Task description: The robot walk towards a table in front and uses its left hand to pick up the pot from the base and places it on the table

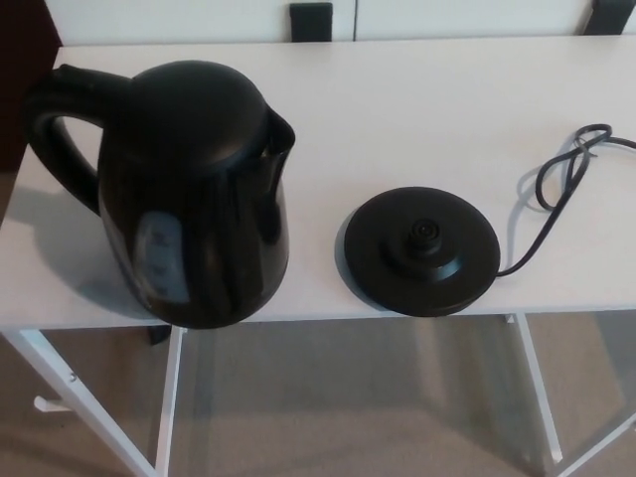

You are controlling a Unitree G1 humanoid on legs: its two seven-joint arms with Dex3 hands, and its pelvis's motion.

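Single head view: looks steeply down from close above the desk (397, 119), facing its far edge, floor (348, 397) showing beneath.

My view's a bit soft and grainy. The pot (204, 189) casts a shadow leftward (pale glare on its belly).

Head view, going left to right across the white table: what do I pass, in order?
Black kettle → round black base, standing apart from the kettle → black cord, looped towards the right edge.
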